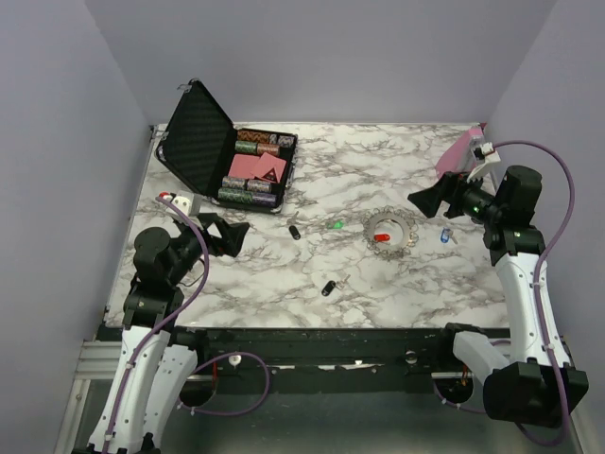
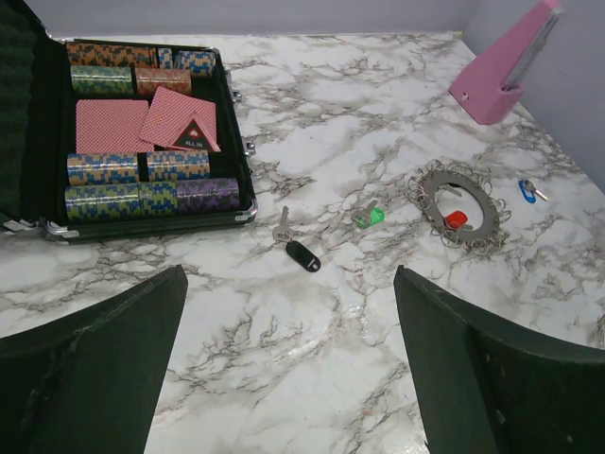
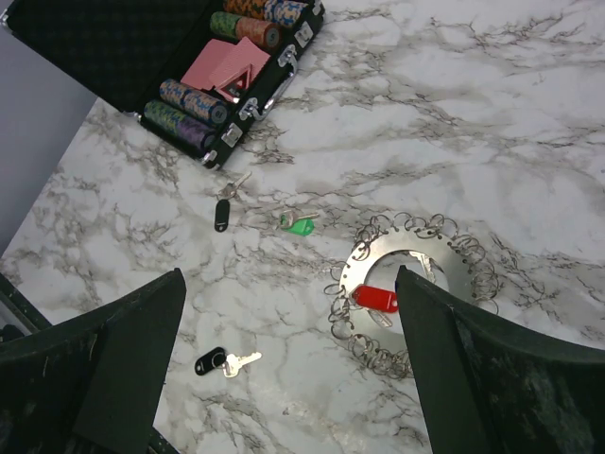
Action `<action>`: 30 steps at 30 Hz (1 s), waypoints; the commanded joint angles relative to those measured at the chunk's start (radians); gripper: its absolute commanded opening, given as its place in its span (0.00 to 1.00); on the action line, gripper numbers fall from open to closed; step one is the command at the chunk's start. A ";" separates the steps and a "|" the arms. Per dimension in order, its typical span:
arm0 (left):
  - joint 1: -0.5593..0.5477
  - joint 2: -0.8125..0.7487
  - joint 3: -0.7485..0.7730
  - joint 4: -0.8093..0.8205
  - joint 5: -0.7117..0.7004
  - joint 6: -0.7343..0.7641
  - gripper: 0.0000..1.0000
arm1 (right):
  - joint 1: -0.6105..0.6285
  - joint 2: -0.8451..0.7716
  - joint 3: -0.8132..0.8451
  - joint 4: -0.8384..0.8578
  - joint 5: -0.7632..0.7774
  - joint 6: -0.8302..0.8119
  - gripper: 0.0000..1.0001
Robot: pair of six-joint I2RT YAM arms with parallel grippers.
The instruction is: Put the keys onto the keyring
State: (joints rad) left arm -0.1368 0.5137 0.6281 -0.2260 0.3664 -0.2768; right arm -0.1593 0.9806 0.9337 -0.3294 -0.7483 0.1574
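Note:
The keyring [image 1: 389, 219] is a silvery disc fringed with small rings, lying right of the table's middle, with a red key [image 1: 382, 236] on it. Loose on the marble lie a green key [image 1: 337, 225], two black keys [image 1: 295, 231] [image 1: 328, 288] and a blue key [image 1: 444, 236]. My left gripper [image 1: 236, 236] hovers open at the left, apart from the nearer black key [image 2: 302, 254]. My right gripper [image 1: 423, 203] hangs open at the right, holding nothing.
An open black case [image 1: 250, 165] of poker chips and cards stands at the back left. A pink stand [image 1: 460, 151] leans at the back right.

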 commanded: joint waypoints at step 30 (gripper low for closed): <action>0.003 0.068 -0.008 0.040 0.187 -0.036 0.99 | 0.305 0.251 0.181 -0.538 -0.259 -1.083 1.00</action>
State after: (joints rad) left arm -0.1329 0.5716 0.6159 -0.1890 0.5117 -0.3222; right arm 0.0616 1.1736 1.0626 -0.7170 -1.0859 -0.6518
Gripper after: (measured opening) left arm 0.987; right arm 0.998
